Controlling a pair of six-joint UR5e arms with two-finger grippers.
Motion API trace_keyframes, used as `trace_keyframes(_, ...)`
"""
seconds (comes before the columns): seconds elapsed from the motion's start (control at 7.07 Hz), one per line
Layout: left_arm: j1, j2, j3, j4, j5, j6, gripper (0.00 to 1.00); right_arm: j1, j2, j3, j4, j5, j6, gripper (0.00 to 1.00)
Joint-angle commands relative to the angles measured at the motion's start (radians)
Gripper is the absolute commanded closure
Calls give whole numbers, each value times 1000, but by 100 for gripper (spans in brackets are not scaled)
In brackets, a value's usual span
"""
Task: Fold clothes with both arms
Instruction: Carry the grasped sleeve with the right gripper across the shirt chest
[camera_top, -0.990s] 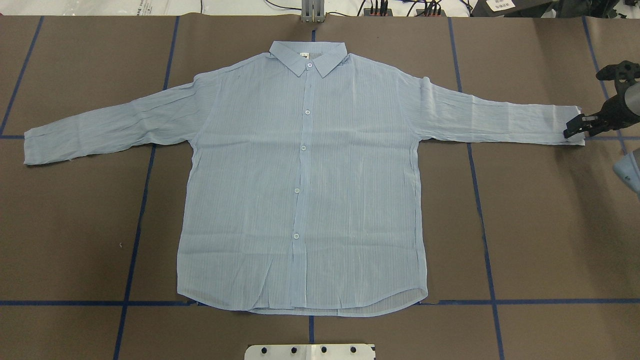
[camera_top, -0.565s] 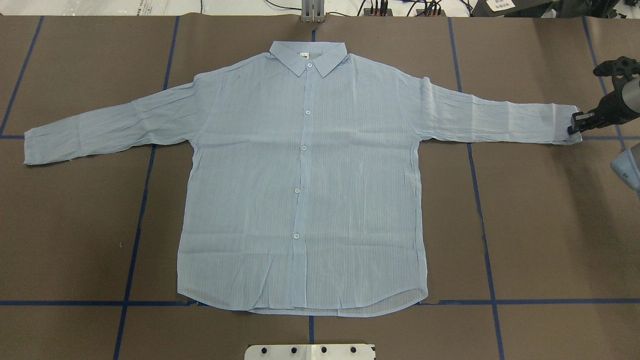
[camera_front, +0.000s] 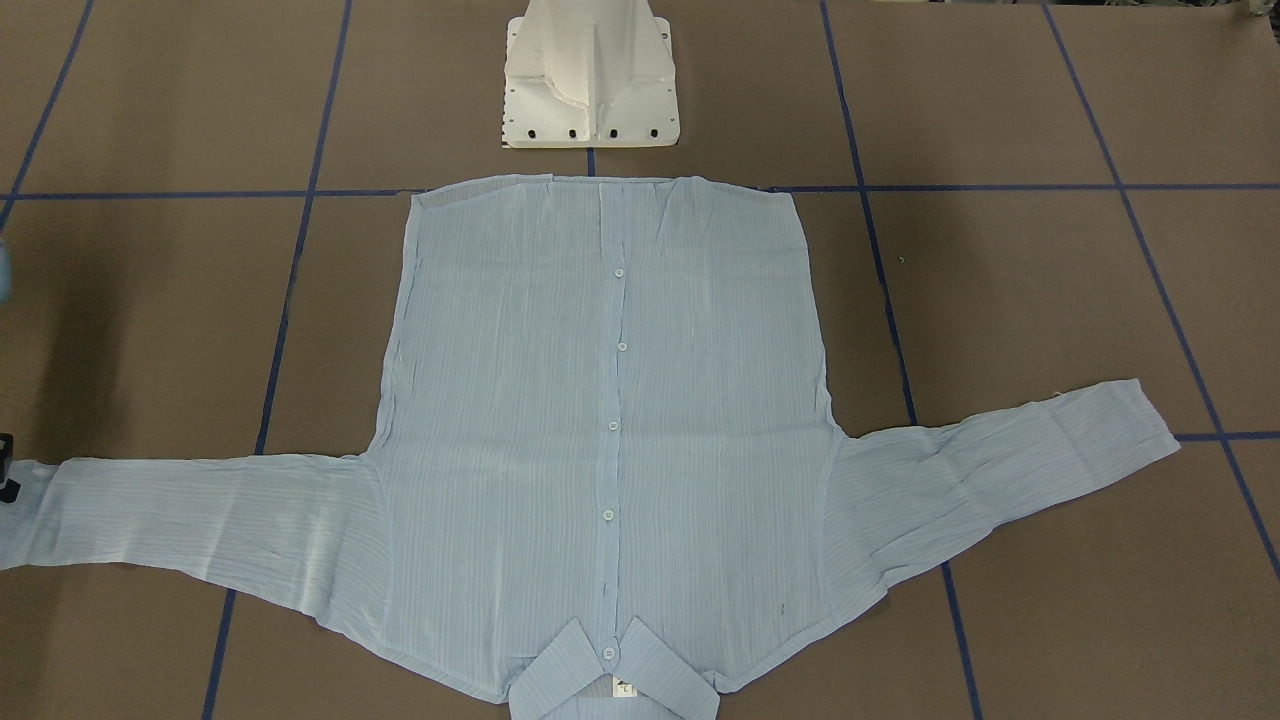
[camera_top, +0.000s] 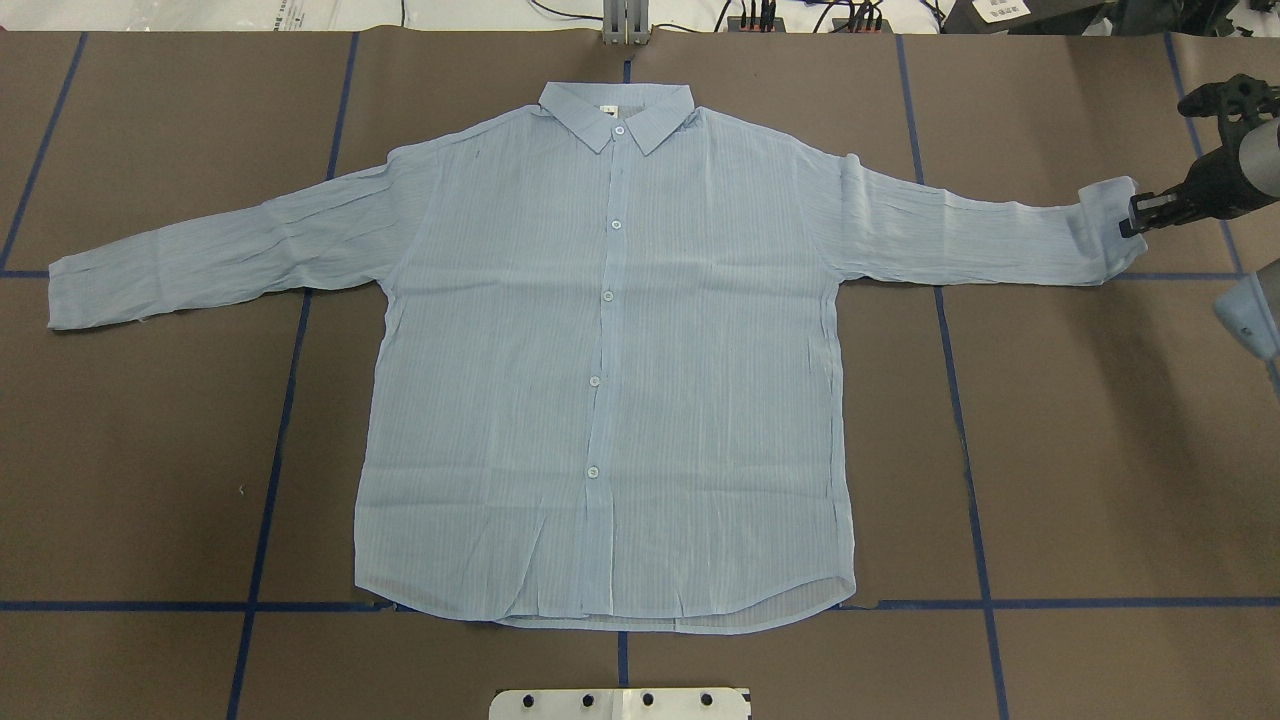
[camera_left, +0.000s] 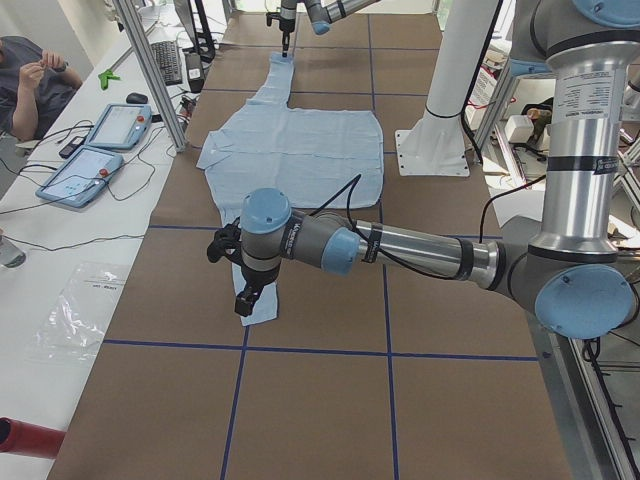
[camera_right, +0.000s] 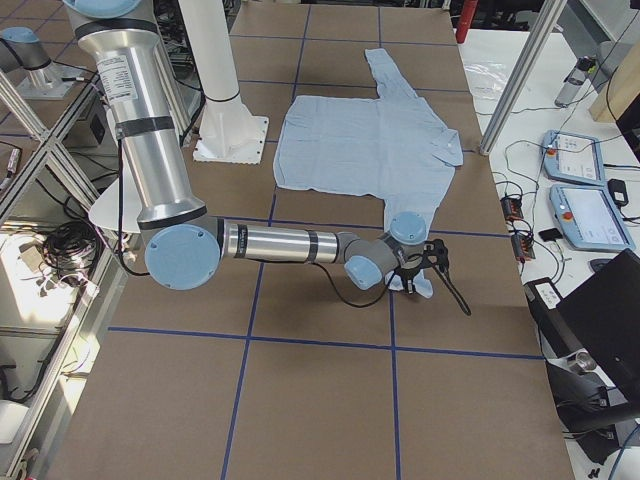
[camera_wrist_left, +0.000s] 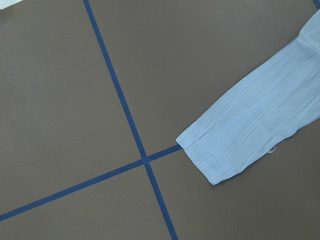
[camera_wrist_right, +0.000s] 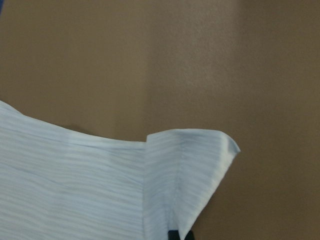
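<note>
Front-facing: a brown table gridded with blue tape; the shirt lies flat, buttons up, hem toward the white pedestal.
Overhead: the right fingers pinch one cuff, which is bent upward.
Left side: the left fingers hang above the other sleeve end; I cannot tell their grip. Pendants lie on a side table.

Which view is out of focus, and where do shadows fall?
Right wrist view: soft focus, the lifted cuff slightly blurred. Left wrist view: sharp, the other sleeve evenly lit. Overhead view: a faint shadow darkens the table near the right gripper.
</note>
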Motion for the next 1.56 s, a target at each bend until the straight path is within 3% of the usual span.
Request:
trace_keyframes(0.0, 0, 0, 1, 0, 0, 0, 0, -6, 51, 104, -5, -5, 122, 100)
trace_keyframes(0.28, 0, 0, 3, 0, 0, 0, 0, -105, 179, 125, 11, -28, 265, 100)
trace_keyframes(0.42, 0, -2, 7, 0, 0, 0, 0, -174, 260, 120, 12, -87, 267, 100)
trace_keyframes(0.99, 0, 0, 13, 0, -2, 0, 0, -445, 486, 118, 8, -397, 306, 100)
trace_keyframes(1.41, 0, 0, 15, 0, -2, 0, 0, -616, 563, 109, 7, -626, 307, 100)
